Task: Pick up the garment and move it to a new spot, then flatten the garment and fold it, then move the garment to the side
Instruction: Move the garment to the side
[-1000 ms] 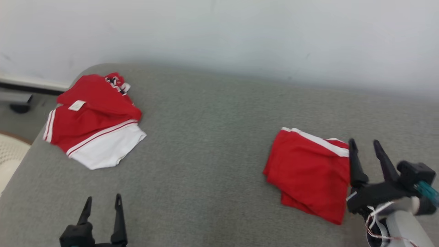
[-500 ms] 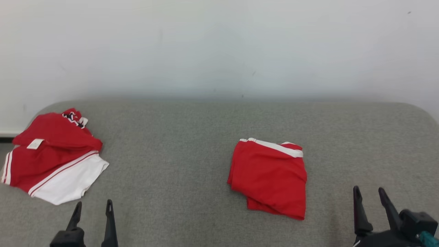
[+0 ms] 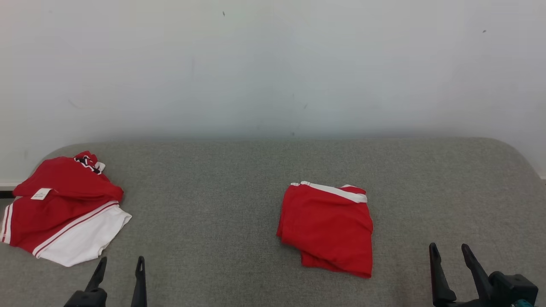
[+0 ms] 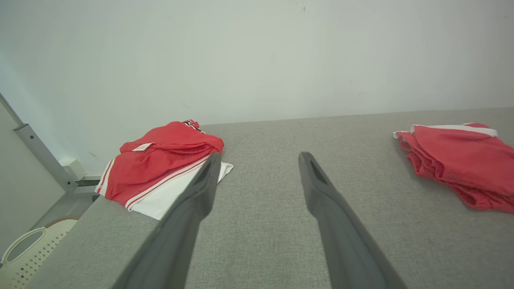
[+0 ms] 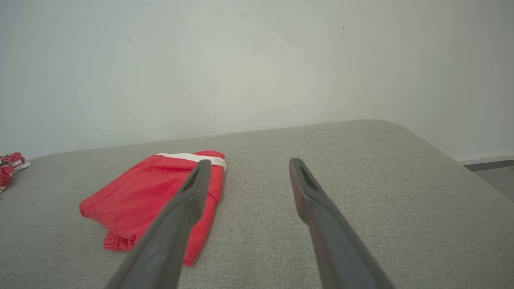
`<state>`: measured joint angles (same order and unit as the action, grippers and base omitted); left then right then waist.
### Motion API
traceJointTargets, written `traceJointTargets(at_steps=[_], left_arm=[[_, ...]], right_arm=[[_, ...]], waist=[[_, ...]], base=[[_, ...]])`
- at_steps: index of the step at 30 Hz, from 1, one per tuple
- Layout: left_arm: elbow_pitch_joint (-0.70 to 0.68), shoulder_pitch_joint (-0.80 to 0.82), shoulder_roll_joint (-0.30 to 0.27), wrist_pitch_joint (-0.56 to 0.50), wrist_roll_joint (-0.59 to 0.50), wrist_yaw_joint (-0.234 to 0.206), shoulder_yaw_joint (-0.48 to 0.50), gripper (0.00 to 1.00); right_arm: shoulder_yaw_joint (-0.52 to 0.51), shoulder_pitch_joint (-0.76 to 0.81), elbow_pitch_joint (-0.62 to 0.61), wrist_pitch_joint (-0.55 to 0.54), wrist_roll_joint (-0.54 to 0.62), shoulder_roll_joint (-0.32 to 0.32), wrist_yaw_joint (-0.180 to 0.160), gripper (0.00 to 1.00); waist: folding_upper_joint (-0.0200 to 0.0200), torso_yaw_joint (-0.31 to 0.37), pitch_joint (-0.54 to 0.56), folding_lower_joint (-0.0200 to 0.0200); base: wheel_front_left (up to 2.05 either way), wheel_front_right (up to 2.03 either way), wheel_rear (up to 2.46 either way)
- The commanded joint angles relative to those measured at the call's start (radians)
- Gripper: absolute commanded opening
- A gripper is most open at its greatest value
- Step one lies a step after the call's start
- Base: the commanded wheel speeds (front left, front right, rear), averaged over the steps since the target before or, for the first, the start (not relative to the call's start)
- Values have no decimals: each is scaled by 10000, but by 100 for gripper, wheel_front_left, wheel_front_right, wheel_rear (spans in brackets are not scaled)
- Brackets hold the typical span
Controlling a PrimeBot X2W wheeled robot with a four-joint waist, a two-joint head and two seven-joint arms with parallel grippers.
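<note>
A folded red garment [image 3: 327, 228] with a white band lies flat on the grey padded surface [image 3: 213, 204], right of centre; it also appears in the left wrist view as the folded garment [image 4: 457, 160] and in the right wrist view as the folded garment [image 5: 152, 196]. A second red-and-white garment [image 3: 64, 209] lies crumpled at the far left, a pale label on top. My left gripper [image 3: 122, 259] is open near the front edge, below that pile. My right gripper [image 3: 448, 246] is open at the lower right, apart from the folded garment. Both hold nothing.
A pale wall [image 3: 273, 68] rises behind the surface, whose back corners are rounded. Past the left edge the left wrist view shows a cream perforated basket [image 4: 24, 249] on the floor and a grey slanted post [image 4: 40, 156]. Bare grey fabric lies between the two garments.
The head camera has swung up and to the right, so the whole picture shifted. My right gripper, earlier beside the folded garment's right edge, now sits back from it toward the front. Both garments lie unchanged.
</note>
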<state>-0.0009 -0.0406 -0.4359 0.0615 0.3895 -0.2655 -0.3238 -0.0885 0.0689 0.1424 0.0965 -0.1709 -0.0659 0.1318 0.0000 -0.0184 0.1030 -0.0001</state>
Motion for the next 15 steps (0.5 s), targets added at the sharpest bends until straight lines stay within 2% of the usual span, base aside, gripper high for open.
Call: traceJointTargets(at_steps=[1, 15], left_arm=[[-127, -140, -9, 68, 83, -58, 48, 100], [-550, -424, -43, 73, 129, -301, 92, 100]], right_arm=[[-45, 203, -89, -14, -18, 61, -17, 100], [123, -57, -85, -176, -134, 135, -17, 100]], waist=[[0, -44, 1, 1], [0, -169, -137, 1]], base=[[0, 0, 0], [0, 0, 0]])
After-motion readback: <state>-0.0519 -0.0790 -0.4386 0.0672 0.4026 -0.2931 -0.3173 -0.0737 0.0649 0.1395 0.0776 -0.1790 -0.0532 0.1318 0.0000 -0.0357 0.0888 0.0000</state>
